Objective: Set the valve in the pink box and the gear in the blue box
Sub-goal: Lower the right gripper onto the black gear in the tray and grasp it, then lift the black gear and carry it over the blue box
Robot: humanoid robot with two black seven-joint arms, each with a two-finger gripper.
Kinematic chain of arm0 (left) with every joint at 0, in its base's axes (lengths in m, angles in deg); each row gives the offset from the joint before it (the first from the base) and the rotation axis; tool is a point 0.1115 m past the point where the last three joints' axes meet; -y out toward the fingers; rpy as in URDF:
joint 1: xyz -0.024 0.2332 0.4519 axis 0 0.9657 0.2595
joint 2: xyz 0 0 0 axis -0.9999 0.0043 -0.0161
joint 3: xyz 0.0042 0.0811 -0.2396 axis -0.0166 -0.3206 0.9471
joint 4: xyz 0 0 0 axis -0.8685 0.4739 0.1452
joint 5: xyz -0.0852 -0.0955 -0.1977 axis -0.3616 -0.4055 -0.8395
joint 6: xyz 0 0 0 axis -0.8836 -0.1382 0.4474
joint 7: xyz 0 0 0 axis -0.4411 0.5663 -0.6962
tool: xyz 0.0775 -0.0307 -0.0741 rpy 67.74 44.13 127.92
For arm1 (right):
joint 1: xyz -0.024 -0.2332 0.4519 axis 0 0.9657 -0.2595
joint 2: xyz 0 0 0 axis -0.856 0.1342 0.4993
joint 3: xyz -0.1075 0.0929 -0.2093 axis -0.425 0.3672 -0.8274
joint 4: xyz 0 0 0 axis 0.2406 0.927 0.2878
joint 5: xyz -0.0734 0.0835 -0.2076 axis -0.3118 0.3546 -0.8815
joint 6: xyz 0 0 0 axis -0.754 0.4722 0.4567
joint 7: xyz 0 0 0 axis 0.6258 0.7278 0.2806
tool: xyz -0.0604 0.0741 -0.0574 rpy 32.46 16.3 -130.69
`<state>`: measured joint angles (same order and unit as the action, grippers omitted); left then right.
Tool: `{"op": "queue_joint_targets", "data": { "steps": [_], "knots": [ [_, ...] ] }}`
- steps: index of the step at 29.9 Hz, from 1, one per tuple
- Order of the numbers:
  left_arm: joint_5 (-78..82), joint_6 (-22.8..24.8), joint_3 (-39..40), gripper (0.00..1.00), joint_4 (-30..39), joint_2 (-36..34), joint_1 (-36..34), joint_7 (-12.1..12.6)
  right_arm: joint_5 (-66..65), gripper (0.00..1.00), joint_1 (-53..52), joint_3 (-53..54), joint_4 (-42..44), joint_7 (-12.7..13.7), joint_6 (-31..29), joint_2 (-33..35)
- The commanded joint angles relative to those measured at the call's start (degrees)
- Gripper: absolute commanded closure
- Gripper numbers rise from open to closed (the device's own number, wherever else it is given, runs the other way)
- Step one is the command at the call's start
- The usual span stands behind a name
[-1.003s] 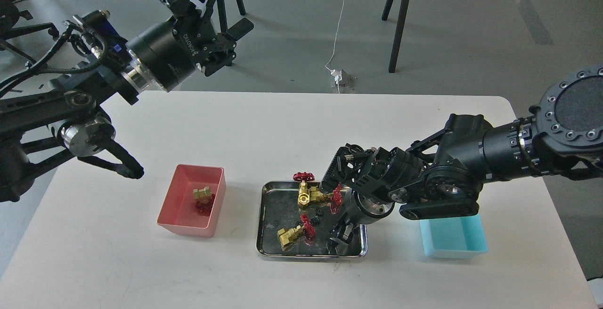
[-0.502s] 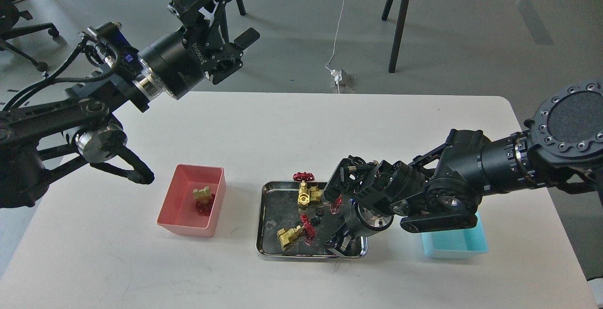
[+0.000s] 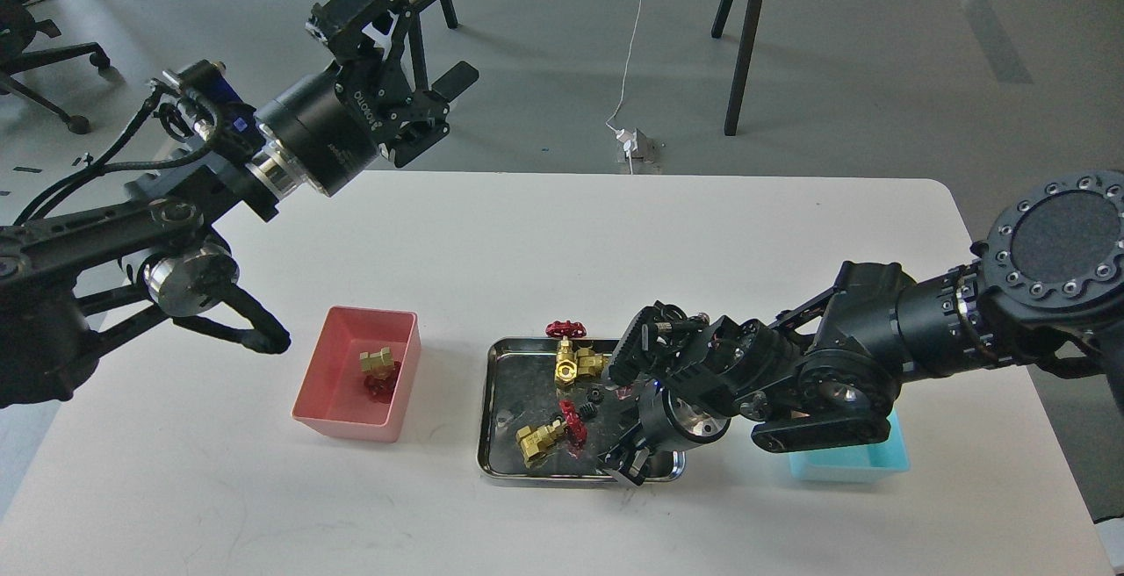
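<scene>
Your right pincer (image 3: 628, 462), grip state unclear, hangs over the tray (image 3: 493, 418); the gear (image 3: 595, 395) lies just up-left. Left is far.

White lettering on the left arm's wrist housing (image 3: 327, 133), seemingly "DIIOTOO", barely legible.

Glossy polished steel tray (image 3: 489, 409); brass-yellow metal valve (image 3: 575, 363) with red handwheel; smooth matt plastic pink box (image 3: 351, 422) and blue box (image 3: 843, 466); matt white table (image 3: 527, 234); matt black arms.
</scene>
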<state>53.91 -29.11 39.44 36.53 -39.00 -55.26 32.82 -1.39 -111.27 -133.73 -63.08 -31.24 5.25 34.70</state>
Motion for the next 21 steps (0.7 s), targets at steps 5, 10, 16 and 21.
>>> {"op": "queue_joint_targets", "data": {
  "steps": [5, 10, 16, 21],
  "knots": [
    [0.0, 0.0, 0.0, 0.01, -0.7, 0.6, 0.5, 0.0, -0.2, 0.54, -0.1, -0.3, -0.1, 0.0, -0.2, 0.0],
    [0.0, 0.0, 0.0, 0.01, -0.8, 0.7, 0.7, 0.0, -0.2, 0.69, -0.5, -1.2, -0.2, 0.0, -0.6, 0.0],
    [0.0, 0.0, 0.0, 0.01, -0.8, 0.9, 0.8, 0.0, -0.1, 0.75, -0.1, -1.3, -0.2, 0.0, -0.6, 0.0],
    [0.0, 0.0, 0.0, 0.01, -0.8, 0.9, 1.3, 0.0, 0.0, 0.76, 0.0, -1.3, -0.2, 0.0, -0.6, 0.0]
  ]
}}
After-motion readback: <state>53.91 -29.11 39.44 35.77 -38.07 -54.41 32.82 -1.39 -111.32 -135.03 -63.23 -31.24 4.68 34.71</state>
